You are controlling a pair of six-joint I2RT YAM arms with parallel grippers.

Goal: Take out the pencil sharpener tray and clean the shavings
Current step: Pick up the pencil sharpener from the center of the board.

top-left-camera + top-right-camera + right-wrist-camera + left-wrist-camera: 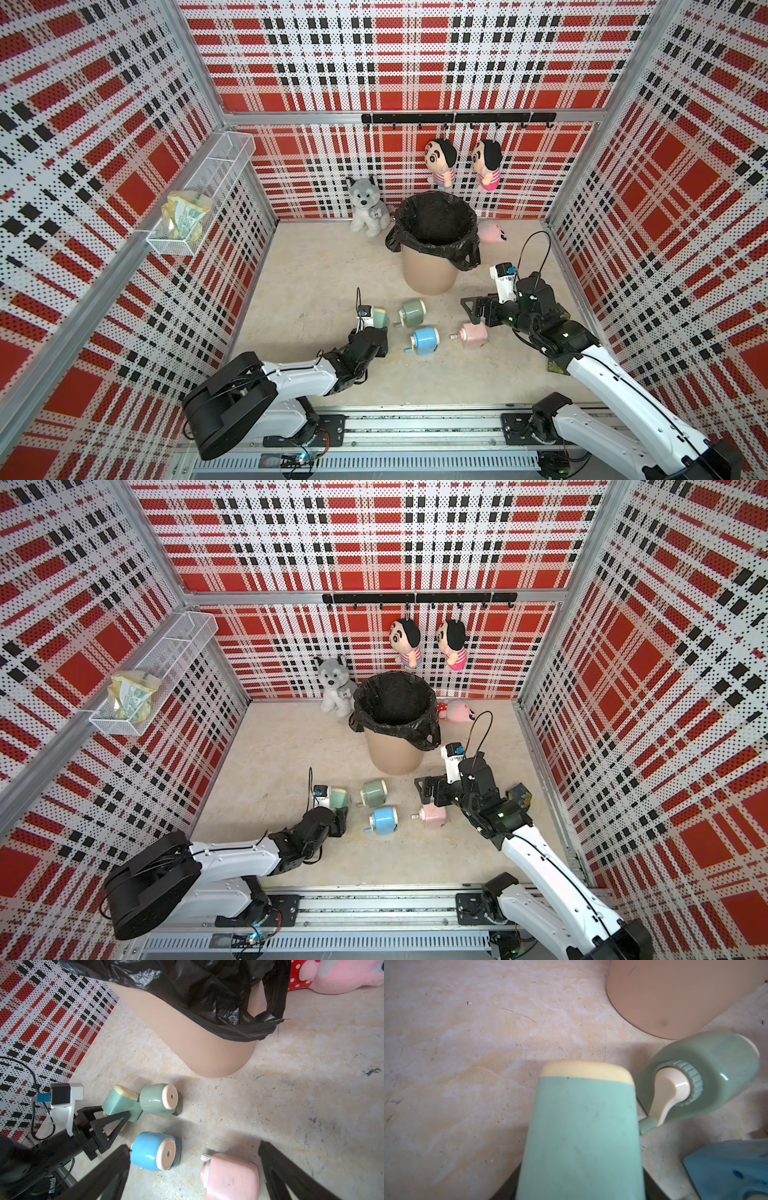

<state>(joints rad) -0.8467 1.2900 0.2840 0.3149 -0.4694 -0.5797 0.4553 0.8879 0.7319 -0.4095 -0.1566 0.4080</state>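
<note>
My left gripper (117, 1114) is closed on the mint sharpener (581, 1126), one finger down each side, with its cream end pointing away from my wrist. I cannot make out its tray in these views. Just beside that grip, toward my other arm, lies the sage sharpener (708, 1076) on its side, and nearer my base the blue sharpener (426, 340). My right gripper (193, 1145) stands wide, holding nothing, with the pink sharpener (230, 1176) lying on the table below its fingers. Beyond both grippers stands the tan bin (428, 274), lined with a black bag (436, 224); its inside shows only dark plastic. Far off my left side, on the wall, a wire basket (195, 195) holds a crumpled packet (185, 216).
</note>
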